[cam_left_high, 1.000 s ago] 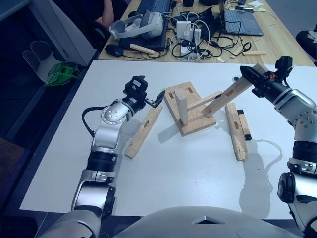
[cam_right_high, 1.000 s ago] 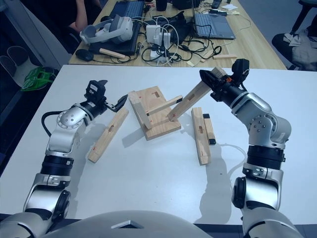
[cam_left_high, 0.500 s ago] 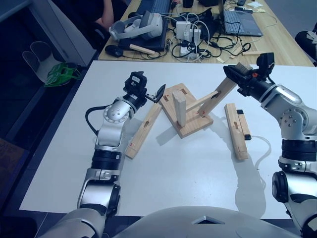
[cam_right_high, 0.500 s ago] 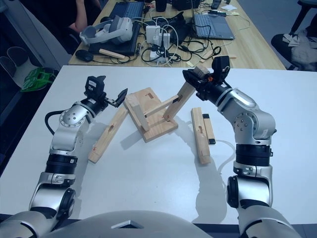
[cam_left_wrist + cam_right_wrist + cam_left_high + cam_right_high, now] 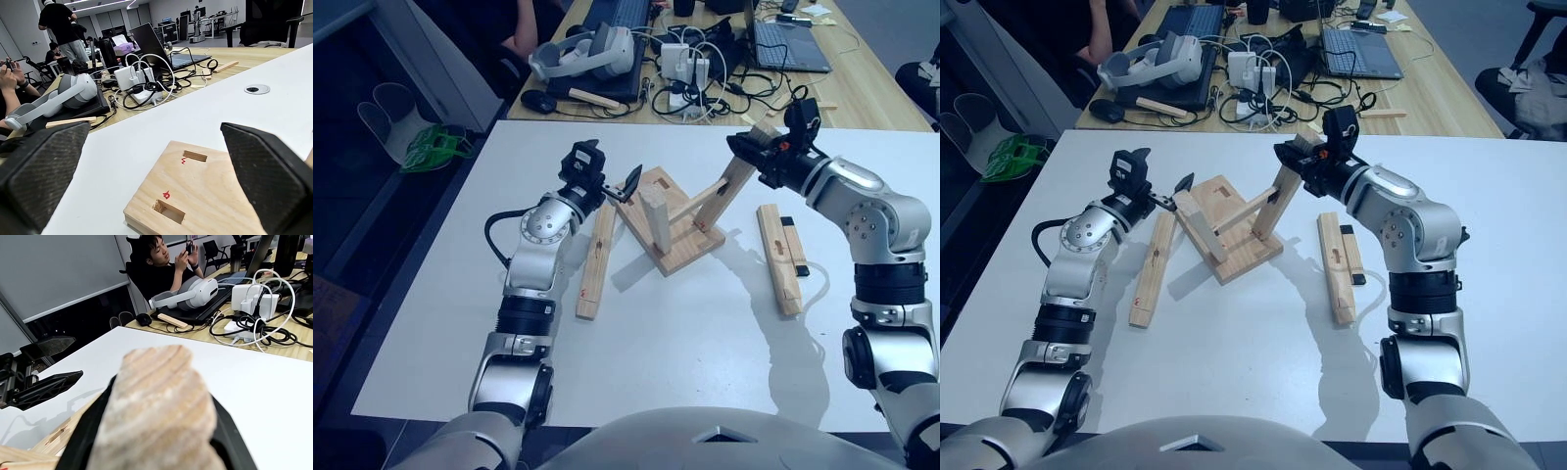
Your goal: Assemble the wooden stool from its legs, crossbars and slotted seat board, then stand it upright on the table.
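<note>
- in the head view, the right pincer (image 5: 756, 154) is clamping the top end of the held leg (image 5: 727, 188) and tilting it. the leg's foot is pointing at the right part of the seat board (image 5: 683, 253), which is lying mid-bench. i judge this tilt is lining the foot up with a slot.
- a crossbar (image 5: 693, 203) is spanning between the held leg and the upright leg (image 5: 655, 215), which is standing in the board. it is hard to tell whether the crossbar's end is sitting inside the held leg.
- the left pincer (image 5: 623, 186) is hanging spread at the board's far-left corner and gripping nothing. it is hovering above the board, not touching it.
- the left spare leg (image 5: 593, 259) and the right spare leg (image 5: 779, 259) are lying flat on the bench (image 5: 705, 343), waiting. a short pale wooden bar with black ends is lying just beside the right one.
- in the left wrist view, the fingers (image 5: 44, 176) are standing wide apart either side of the board's corner, where two slots (image 5: 194, 156) are showing. the rest of the board is being cut off.
- in the right wrist view, the held leg's end grain is sitting between dark fingers (image 5: 93, 431). the leg itself is hiding its foot and the slot.
</note>
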`<move>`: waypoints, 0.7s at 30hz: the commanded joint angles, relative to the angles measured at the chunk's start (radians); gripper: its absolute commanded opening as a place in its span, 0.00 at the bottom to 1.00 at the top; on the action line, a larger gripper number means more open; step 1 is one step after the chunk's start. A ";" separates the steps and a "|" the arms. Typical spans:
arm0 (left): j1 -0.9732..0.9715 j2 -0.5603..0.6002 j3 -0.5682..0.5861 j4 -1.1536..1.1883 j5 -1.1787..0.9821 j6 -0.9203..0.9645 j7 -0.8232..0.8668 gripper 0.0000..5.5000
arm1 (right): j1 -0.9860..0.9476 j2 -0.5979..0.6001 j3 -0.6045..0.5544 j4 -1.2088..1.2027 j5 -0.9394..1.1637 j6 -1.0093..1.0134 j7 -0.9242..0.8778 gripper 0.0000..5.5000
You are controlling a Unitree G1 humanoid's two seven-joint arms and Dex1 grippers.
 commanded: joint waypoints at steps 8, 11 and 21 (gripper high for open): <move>-0.015 -0.010 -0.007 0.019 0.011 -0.026 0.010 0.90 | 0.018 -0.008 0.094 0.065 -0.078 0.074 0.068 0.18; -0.013 -0.013 -0.008 0.019 0.012 -0.028 0.012 0.90 | 0.056 -0.024 0.156 0.048 -0.149 0.023 0.061 0.18; -0.013 -0.020 -0.013 0.014 0.017 -0.028 0.014 0.90 | 0.190 -0.049 0.394 0.044 -0.357 -0.020 0.050 0.46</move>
